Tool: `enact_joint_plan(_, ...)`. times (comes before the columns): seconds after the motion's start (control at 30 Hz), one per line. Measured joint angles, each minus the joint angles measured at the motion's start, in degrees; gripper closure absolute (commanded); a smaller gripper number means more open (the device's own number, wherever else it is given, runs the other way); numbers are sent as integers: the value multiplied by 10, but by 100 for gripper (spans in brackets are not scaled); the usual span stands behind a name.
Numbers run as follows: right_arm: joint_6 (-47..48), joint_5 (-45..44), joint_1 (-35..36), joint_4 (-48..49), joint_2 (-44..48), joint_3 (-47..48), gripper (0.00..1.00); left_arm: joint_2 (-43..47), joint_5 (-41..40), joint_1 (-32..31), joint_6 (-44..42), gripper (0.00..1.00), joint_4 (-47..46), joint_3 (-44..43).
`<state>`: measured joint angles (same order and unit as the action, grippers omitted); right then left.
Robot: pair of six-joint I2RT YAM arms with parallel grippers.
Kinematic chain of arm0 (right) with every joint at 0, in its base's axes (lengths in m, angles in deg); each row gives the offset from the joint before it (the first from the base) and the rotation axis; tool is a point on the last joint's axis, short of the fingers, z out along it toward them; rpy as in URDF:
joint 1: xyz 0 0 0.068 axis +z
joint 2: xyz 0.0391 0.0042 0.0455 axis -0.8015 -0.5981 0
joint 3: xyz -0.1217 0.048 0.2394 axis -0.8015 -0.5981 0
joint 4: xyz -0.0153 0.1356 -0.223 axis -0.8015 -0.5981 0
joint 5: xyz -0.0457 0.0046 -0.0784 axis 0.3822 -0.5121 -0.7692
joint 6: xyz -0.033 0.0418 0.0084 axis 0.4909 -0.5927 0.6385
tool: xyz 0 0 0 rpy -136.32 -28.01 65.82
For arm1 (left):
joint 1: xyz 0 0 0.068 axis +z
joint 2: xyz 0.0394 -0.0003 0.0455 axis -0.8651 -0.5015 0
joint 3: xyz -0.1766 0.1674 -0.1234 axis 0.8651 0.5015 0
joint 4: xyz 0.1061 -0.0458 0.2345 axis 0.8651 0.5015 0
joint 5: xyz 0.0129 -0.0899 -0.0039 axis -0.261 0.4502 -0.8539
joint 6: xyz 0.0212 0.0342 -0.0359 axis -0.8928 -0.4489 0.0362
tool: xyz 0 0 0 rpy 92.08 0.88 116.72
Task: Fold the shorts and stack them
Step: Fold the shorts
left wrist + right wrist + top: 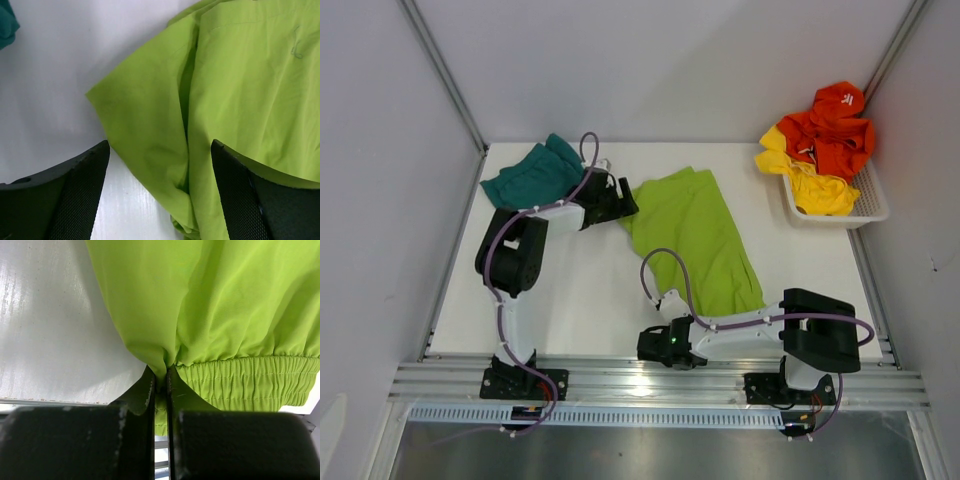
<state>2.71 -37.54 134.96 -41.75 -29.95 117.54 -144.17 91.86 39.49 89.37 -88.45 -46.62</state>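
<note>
Across the table (pixel 580 300) middle, overhead view: green shorts (pixel 695 235) spread from back centre toward the near edge. Teal shorts (pixel 532 172) bunched at back left corner; basket (pixel 875 208) at back right corner.

Left wrist view: left gripper (pixel 160 150) wide open, straddling a leg hem, nothing held.

Right wrist view: right gripper (pixel 160 385) clamped on green fabric beside the elastic waistband, a detail the overhead view misses.

Handling, judged: light, limp, creases readily; best pinched at waistband and hem corners.
</note>
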Motion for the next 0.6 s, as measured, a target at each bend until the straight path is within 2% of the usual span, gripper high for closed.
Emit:
enact_joint_plan(0.07, 0, 1, 0, 0, 0, 0, 100, 1, -2, 0, 1, 24, -1, 6)
enact_joint_plan(0.17, -1, 2, 0, 0, 2, 0, 100, 0, -1, 0, 10, 44, -5, 8)
enact_joint_plan(0.2, -2, 4, 0, 0, 4, 0, 100, 0, 0, 0, 14, 58, -7, 8)
enact_joint_plan(0.27, -3, 10, 0, 2, 8, 0, 100, 0, 3, 0, 24, 77, -19, 13)
enact_joint_plan(0.3, -5, 12, 1, 2, 10, 0, 100, 0, 3, 0, 26, 97, -26, 16)
enact_joint_plan(0.33, -7, 15, 3, 2, 12, 0, 100, 0, 3, 0, 32, 100, -29, 17)
enact_joint_plan(0.6, -29, 22, 37, 7, 25, -9, 100, -21, -11, 2, 29, 100, 1, -31)
